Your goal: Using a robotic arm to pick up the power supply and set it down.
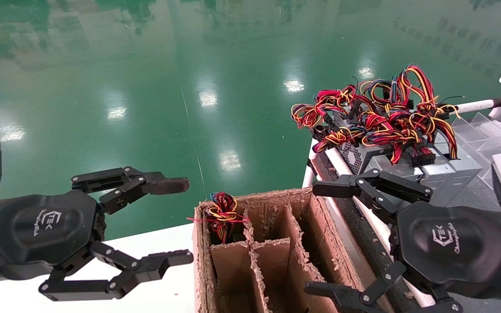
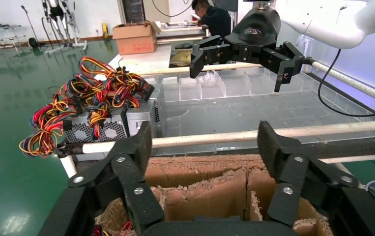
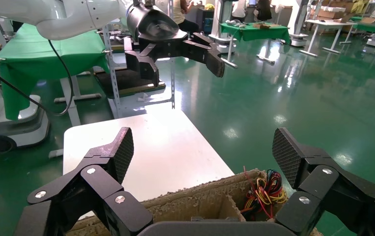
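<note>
Hovering the right gripper (image 1: 318, 239) of the robotic arm (image 2: 323, 22) over the 3 o'clock edge of the cardboard box (image 1: 259, 198), jaws spread wide and gripping nothing. Showing the same spread in the right wrist view, with the textured pads (image 3: 119, 152) far apart above the box rim. Probably holding this width so as to straddle a metal case before reaching for one.

Finding the power supply (image 1: 355, 156) at about 1 o'clock from that gripper, near but not touching. Lying there among several similar grey units packed side by side behind a white rail (image 2: 215, 139), fan grille facing the box. Carrying a tangle of red, yellow, black and blue wires (image 1: 376, 117) heaped on top, and so likely calling for a grip on the case sides, not on the loose bundle, to avoid dragging neighbouring units along.

Parking the left gripper (image 1: 183, 221) at 9 o'clock of the box, above the white table (image 1: 163, 243), likewise wide open and empty, apparently to leave the box mouth free.

Noting another wire bundle (image 1: 222, 211) poking out of the compartment at the box's 11 o'clock corner, the case beneath hidden. Reading the cardboard dividers (image 1: 272, 252) as narrow slots, probably demanding an upright, well-aligned set-down.
</note>
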